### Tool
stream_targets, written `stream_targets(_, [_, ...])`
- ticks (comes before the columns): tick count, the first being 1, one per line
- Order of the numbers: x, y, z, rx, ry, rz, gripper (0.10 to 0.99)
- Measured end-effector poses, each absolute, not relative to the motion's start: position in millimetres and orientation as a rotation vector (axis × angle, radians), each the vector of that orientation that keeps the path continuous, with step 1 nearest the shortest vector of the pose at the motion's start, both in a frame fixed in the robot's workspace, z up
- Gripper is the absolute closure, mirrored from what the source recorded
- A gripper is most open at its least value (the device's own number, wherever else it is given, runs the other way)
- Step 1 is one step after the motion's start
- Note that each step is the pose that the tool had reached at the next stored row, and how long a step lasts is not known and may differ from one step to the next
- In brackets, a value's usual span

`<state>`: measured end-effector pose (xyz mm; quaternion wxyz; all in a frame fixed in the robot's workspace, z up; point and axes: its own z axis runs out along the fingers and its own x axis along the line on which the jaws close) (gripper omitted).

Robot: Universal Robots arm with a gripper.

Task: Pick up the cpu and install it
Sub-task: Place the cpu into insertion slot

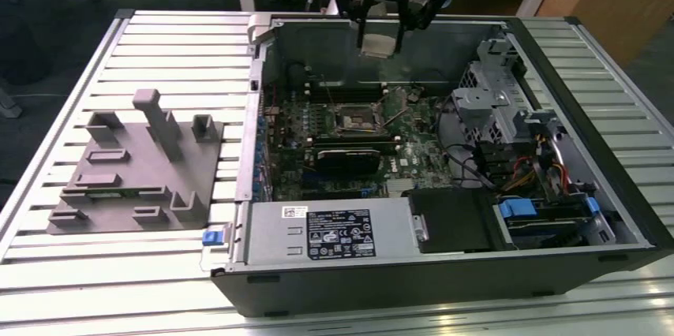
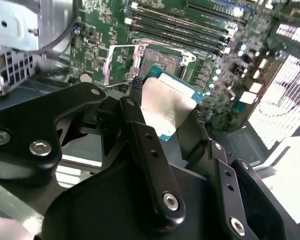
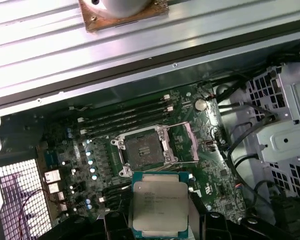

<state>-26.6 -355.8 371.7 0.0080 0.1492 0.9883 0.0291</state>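
Gripping the cpu by two opposite edges, with the gripper still wide open around it and the silvery top showing in both wrist views. Hanging in the air well above the open, empty socket on the motherboard. In the exterior view, high over the socket, up by the computer case's rim.

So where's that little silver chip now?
The cpu is clamped in the gripper, in the air over the open computer case; in the first wrist view the empty motherboard socket lies just beyond it.
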Motion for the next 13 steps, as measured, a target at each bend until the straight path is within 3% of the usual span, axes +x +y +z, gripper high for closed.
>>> stream_targets(13, [-26.6, -353.2, 370.6, 0.706, 3.031, 0.090, 0.557])
